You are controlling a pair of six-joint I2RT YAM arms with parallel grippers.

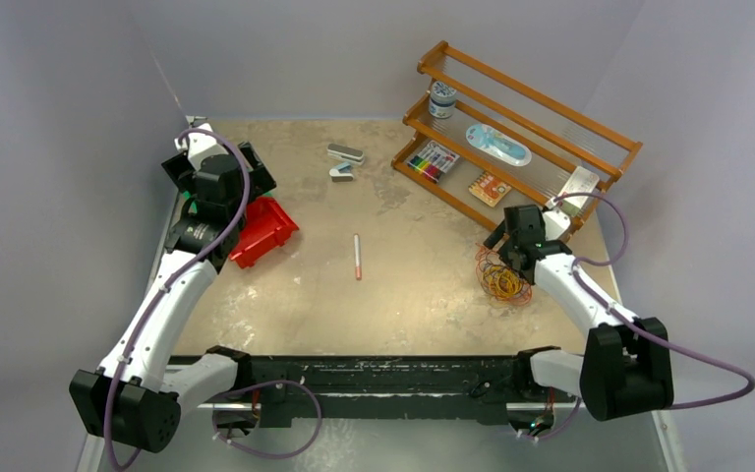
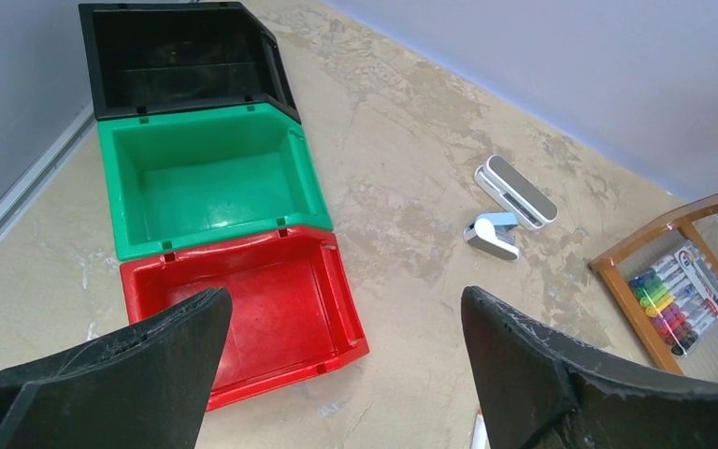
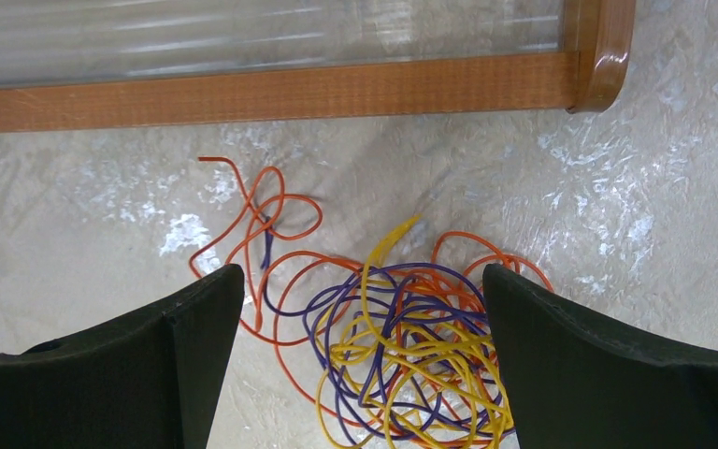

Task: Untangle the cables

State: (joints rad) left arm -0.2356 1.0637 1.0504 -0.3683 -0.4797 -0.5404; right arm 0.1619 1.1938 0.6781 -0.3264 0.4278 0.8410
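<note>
The cables (image 1: 503, 278) (image 3: 402, 337) lie in one tangled heap of thin orange, yellow and purple wires on the table at the right, just in front of the wooden rack. My right gripper (image 1: 507, 248) (image 3: 360, 318) hovers directly over the heap, open wide, its two black fingers either side of the tangle with nothing gripped. One orange strand loops out toward the left of the wrist view. My left gripper (image 1: 218, 187) (image 2: 346, 332) is far off at the left, open and empty, above the red bin.
Stacked black, green and red bins (image 2: 208, 192) stand at the left edge. The wooden rack (image 1: 511, 147) holding markers and small items fills the back right; its base rail (image 3: 271, 91) runs close behind the cables. A pen (image 1: 357, 257) lies mid-table, two small white items (image 1: 344, 160) behind it.
</note>
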